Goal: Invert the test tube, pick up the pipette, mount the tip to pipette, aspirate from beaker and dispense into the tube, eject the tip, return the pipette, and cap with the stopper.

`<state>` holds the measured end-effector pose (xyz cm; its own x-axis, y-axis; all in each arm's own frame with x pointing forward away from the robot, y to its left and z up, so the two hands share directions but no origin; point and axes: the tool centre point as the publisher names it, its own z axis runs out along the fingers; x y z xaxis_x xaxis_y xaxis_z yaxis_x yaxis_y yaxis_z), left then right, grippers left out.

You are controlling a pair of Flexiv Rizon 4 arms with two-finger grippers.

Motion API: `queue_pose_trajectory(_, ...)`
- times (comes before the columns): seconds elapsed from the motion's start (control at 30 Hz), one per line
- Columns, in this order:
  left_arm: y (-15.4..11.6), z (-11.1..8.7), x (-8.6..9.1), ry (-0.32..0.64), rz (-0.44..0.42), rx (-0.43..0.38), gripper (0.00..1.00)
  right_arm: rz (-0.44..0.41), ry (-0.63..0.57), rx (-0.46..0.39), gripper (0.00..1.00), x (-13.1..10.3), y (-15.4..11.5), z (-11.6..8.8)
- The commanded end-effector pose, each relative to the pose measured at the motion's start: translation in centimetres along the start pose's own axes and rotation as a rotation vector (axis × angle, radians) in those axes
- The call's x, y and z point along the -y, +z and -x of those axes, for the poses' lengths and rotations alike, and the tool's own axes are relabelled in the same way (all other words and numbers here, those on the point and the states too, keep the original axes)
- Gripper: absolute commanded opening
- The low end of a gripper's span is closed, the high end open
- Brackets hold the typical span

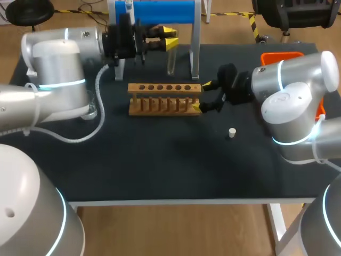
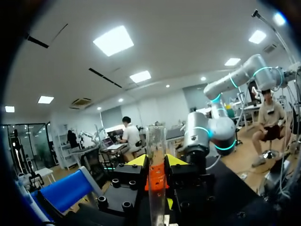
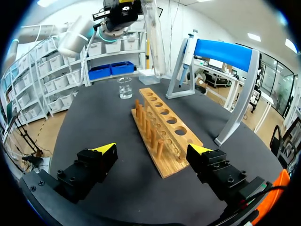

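Since the test tube [image 1: 170, 63] is thin clear glass, I judge it light, stiff, slippery and easily cracked; it wants a moderate squeeze on its straight wall rather than at the rim or the rounded end, and that is about where it is taken now. The left gripper [image 1: 170, 37] reaches in level from the side, and its jaws are clamped on the tube from two sides nearer the top of its length, as the left wrist view shows, the yellow tips pressing either wall [image 2: 155, 146]. The tube hangs in the air behind the wooden rack [image 1: 164, 87], above the tabletop [image 1: 160, 170] and near the foot of the blue stand [image 1: 162, 10]; it touches neither that I can see. Its long axis runs close to upright, crosswise to the fingers, with a slight lean in the right wrist view [image 3: 154, 42]. The end above the fingers looks like an open rim, so the mouth probably points up, though I cannot be sure. The right gripper [image 1: 201, 96] sits at the near end of the rack, its jaws wide apart and holding nothing; the small white stopper [image 1: 232, 132] stands alone on the tabletop beside that arm.
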<state>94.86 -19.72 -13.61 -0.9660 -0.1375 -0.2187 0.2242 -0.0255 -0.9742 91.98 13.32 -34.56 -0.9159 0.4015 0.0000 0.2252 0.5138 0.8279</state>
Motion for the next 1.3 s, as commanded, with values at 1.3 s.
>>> queue_pose_trajectory(1.3,-0.6,1.6,-2.5,-0.098,-0.013,0.034,0.0,-0.002,0.0,-0.002,1.0,0.0,-0.1,0.0)
